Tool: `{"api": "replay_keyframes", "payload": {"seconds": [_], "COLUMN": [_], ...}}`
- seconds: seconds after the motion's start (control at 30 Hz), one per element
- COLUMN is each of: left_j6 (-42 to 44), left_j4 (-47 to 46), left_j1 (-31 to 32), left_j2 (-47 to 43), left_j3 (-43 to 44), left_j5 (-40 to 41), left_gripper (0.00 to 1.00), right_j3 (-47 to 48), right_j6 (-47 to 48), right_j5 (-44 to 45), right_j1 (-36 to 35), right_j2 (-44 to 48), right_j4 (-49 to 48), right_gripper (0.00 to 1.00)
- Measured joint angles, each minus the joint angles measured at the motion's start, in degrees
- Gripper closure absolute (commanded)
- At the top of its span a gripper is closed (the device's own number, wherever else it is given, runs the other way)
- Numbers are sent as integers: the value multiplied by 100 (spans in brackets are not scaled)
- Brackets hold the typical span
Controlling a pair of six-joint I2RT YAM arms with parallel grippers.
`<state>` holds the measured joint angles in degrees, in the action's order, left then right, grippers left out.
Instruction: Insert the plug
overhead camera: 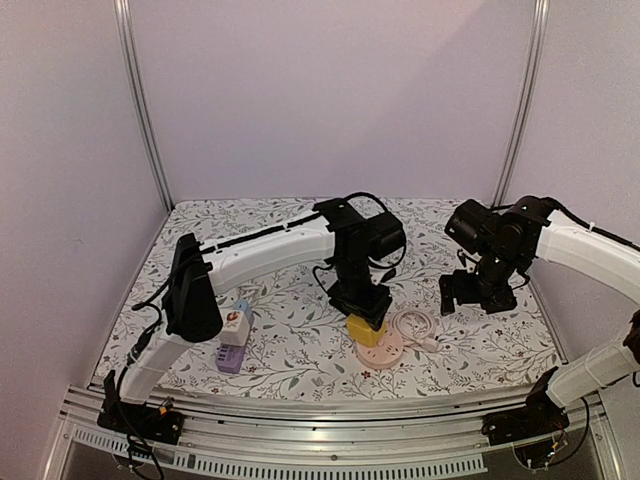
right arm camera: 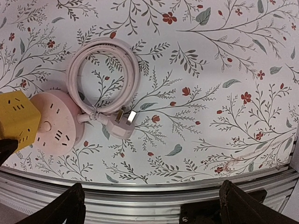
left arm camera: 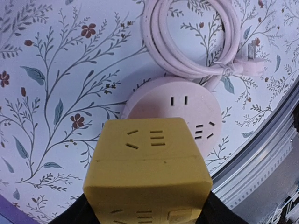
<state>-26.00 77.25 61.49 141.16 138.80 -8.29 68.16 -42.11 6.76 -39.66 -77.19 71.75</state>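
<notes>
My left gripper (overhead camera: 362,308) is shut on a yellow cube plug adapter (overhead camera: 366,330), gripped by its sides low in the left wrist view (left arm camera: 147,168). The cube is at the left edge of a round pink power strip (overhead camera: 383,351). The strip's slots show just beyond the cube (left arm camera: 187,107). I cannot tell whether the cube touches the strip. The strip's pink cable (right arm camera: 103,79) lies coiled beside it, ending in a pink plug (right arm camera: 122,123) flat on the cloth. My right gripper (right arm camera: 156,205) is open and empty, hovering right of the strip (right arm camera: 53,123).
A white and purple adapter (overhead camera: 232,338) lies on the floral cloth at the front left, under the left arm. A metal rail (overhead camera: 330,410) runs along the near table edge. Walls and metal posts (overhead camera: 145,110) enclose the back and sides.
</notes>
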Motion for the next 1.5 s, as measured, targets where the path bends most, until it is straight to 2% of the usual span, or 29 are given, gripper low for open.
{"api": "replay_keyframes", "payload": {"seconds": [0.37, 0.53, 0.73, 1.1, 1.27, 1.5], "left_j6": [424, 710, 975, 1270, 1434, 1488], "left_j4": [-63, -299, -326, -358, -323, -37], "left_j1": [0, -52, -304, -647, -710, -752], "left_j2": [15, -372, -859, -1196, -1163, -841], "left_j3": [-15, -730, -1545, -2120, -2052, -1523], "left_j5": [662, 979, 957, 780, 669, 577], "left_gripper": [100, 100, 100, 100, 100, 100], "right_j3": [0, 0, 7, 402, 656, 728], "right_j6": [63, 81, 105, 243, 321, 361], "right_j5": [0, -2, -9, -199, -271, -310], "right_j1": [0, 0, 0, 0, 0, 0], "right_j2": [-138, -186, -317, -811, -1014, -1193], "right_j4": [13, 24, 24, 15, 15, 15], "right_gripper": [1, 1, 1, 1, 1, 1]}}
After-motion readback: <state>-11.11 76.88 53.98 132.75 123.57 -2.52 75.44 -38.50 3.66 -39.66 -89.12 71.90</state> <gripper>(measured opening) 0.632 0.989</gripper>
